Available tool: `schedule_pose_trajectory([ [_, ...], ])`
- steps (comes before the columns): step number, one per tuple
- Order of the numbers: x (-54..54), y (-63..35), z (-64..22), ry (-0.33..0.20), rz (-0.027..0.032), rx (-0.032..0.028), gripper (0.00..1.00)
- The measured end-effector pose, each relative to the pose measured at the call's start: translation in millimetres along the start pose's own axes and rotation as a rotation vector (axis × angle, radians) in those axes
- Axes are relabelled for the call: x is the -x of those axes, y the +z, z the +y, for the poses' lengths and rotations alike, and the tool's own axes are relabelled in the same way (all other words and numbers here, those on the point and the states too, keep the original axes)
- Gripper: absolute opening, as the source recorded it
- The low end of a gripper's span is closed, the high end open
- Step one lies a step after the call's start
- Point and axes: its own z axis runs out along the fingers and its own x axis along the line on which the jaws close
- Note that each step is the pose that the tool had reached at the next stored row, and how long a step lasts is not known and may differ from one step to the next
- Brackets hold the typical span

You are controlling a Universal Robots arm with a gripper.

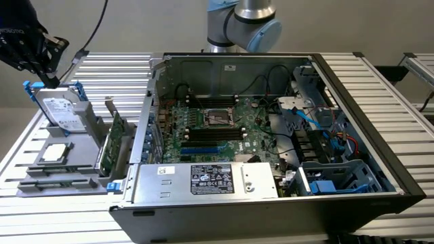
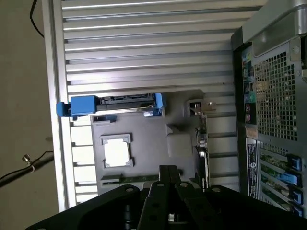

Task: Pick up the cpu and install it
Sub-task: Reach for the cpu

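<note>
The cpu point(image 1: 54, 151) is a small silvery square chip lying flat in a recess of the grey holder tray point(image 1: 74, 168), at the exterior view's left, outside the computer case. In the wrist view the cpu point(image 2: 116, 152) shows as a bright square on the same tray point(image 2: 158, 129). My black gripper point(image 1: 50, 76) hangs high above the tray's middle, well above the cpu. Its fingers point(image 2: 165, 175) are shut together with nothing between them. The motherboard's square socket frame point(image 1: 218, 117) sits in the middle of the open case.
A silver hard drive point(image 1: 61, 109) with blue brackets stands upright in the tray at its far end. An expansion card point(image 1: 114, 140) stands in the tray. The open computer case point(image 1: 366, 152) holds cables, memory slots and a power supply point(image 1: 210, 180). A ribbed metal table point(image 1: 379, 81) lies all around.
</note>
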Motion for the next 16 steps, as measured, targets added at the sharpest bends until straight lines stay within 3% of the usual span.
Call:
schedule_pose_trajectory([
  [16, -45.5, 13.4, -7.1, -0.001, 0.0251, -0.0023, 0.11],
])
